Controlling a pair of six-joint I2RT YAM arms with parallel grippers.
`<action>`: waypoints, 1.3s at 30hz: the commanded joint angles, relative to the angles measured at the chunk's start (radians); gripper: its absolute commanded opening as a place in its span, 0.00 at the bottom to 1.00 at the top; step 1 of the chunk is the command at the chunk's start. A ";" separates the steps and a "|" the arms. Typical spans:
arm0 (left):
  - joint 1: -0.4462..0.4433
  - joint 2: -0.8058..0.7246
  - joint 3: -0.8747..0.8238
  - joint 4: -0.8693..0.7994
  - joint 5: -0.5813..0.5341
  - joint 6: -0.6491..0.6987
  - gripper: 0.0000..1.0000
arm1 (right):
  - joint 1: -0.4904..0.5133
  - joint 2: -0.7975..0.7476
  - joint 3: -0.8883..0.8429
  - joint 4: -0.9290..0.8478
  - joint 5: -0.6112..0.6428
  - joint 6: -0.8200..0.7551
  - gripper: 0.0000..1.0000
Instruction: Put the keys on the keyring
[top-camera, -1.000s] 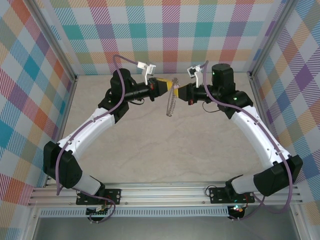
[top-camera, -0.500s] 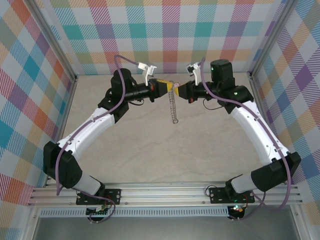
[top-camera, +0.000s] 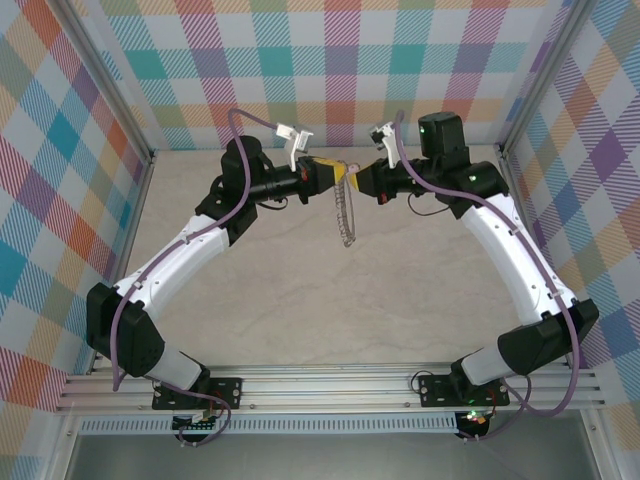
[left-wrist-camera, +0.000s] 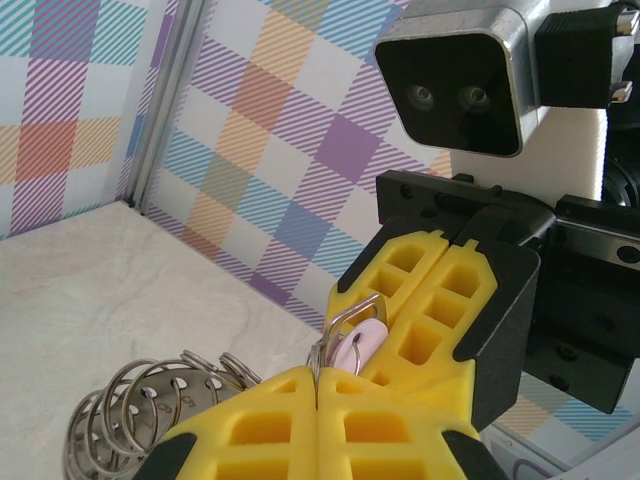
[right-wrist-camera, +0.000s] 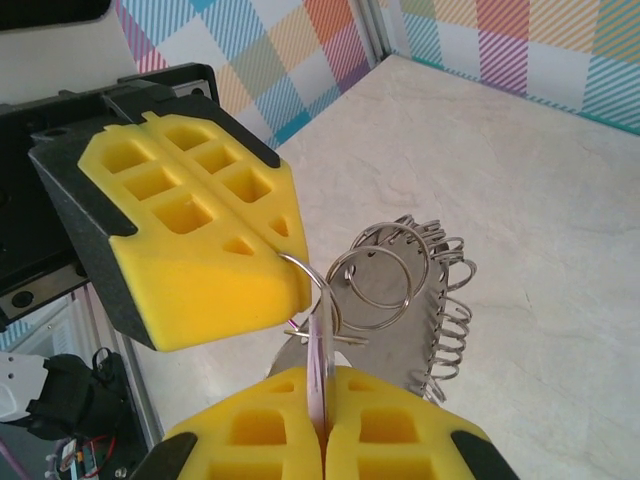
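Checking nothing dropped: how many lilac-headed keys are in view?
1. The key is pinched in the right claw, tip to tip with the left claw, above the keyring. More could be hidden behind the pads.

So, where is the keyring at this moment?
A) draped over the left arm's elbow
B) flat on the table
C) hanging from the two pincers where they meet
C: the keyring dangles from the shut left pincer and right pincer, which meet tip to tip above the table.
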 joint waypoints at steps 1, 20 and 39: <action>0.000 -0.039 0.039 -0.012 0.028 0.029 0.00 | -0.018 0.003 0.037 -0.030 0.026 -0.058 0.00; 0.000 -0.031 0.061 -0.027 0.036 0.031 0.00 | -0.032 0.042 0.110 -0.081 -0.048 -0.093 0.00; -0.003 0.004 0.084 -0.034 0.065 0.027 0.00 | -0.031 0.123 0.218 -0.104 -0.102 -0.089 0.00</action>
